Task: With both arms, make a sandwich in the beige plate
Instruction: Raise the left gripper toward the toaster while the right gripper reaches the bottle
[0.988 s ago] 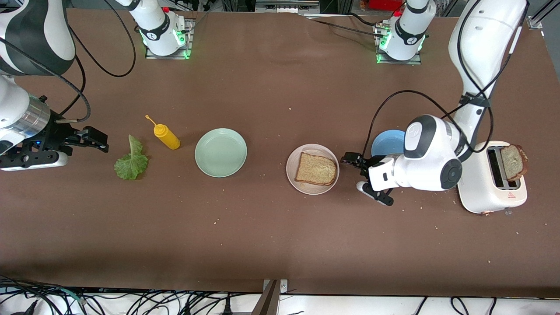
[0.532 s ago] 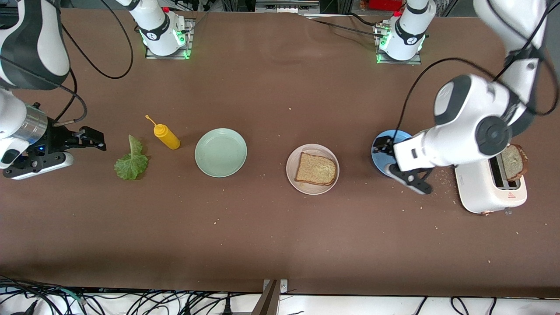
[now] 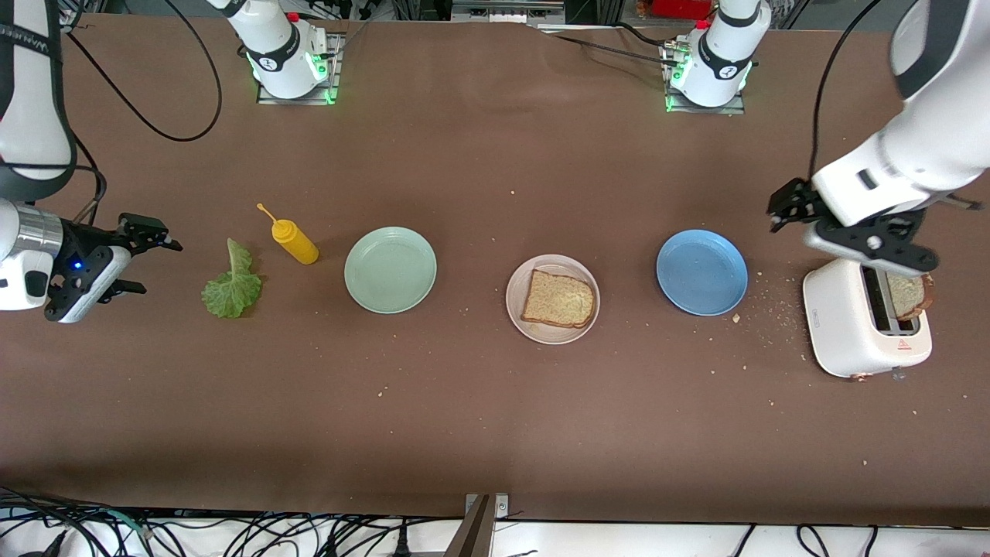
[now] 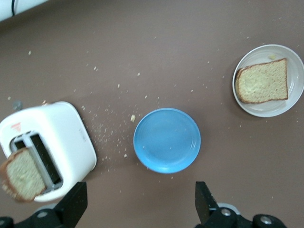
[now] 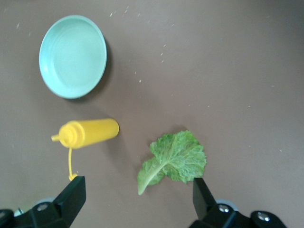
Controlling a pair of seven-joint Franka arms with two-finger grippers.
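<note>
- Surface: a brown table (image 3: 495, 402) scattered with crumbs, the two arm bases standing along its edge farthest from the front camera.
- Beige plate (image 3: 517, 309): near the table's middle, between a mint-green plate (image 3: 390, 269) and a blue plate (image 3: 701, 271); one bread slice (image 3: 558, 299) lies flat in it.
- Second slice (image 3: 913, 295): standing upright in a slot of the white toaster (image 3: 851, 329) at the left arm's end of the table.
- Lettuce leaf (image 3: 230, 288): flat on the table at the right arm's end, just beside a yellow squeeze bottle (image 3: 292, 238).
- Left gripper (image 3: 831, 232): over the table between toaster and blue plate, fingers spread wide, holding nothing.
- Right gripper (image 3: 143, 263): over the table beside the leaf, fingers likewise spread and empty.
- Handling, as judged: the bread is light, porous and crumbly, so it is best pinched gently across its faces at the exposed top edge; the leaf is limp and thin, and the pale rib or stem end offers the firmest hold.
</note>
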